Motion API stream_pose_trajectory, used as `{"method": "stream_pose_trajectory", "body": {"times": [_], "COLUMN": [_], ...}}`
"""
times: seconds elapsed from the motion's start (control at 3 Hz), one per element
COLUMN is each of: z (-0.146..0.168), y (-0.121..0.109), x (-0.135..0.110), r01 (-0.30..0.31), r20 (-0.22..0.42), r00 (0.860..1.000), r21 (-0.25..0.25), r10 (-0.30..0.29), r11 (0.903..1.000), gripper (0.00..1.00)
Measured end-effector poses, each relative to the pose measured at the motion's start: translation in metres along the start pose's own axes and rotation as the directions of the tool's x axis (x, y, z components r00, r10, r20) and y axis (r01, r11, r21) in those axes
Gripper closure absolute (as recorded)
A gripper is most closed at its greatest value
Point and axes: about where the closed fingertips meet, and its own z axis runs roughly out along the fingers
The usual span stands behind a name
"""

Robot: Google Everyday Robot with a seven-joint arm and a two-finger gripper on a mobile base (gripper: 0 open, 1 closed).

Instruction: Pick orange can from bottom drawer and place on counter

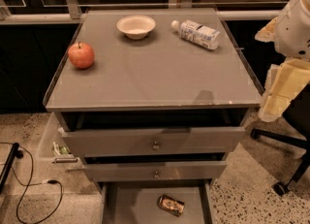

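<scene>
Nearest you, the orange can [170,204] lies on its side in the open bottom drawer [131,203]. I judge that nothing of the task is done yet: the pick, the lift and the placing on the tabletop [155,75] are all left. Your hand [283,89] hangs at the right edge, beside the tabletop and well apart from the can. It is probably empty, and it is fully open. The drawer's front is cut off.

Gripper [280,94] at right; upper drawers [155,143] overhang bottom drawer [131,203].
</scene>
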Motion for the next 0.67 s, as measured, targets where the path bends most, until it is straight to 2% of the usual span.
{"method": "stream_pose_trajectory", "body": {"times": [0.33, 0.67], "z": [0.000, 0.015], "y": [0.000, 0.015], "x": [0.000, 0.006], "r01": [0.001, 0.034], "r20": [0.001, 0.021], "r00": [1.000, 0.999], "r21": [0.002, -0.013], "r10": [-0.001, -0.034], "r11": [1.0000, 0.9993], "gripper": [0.00, 0.00]}}
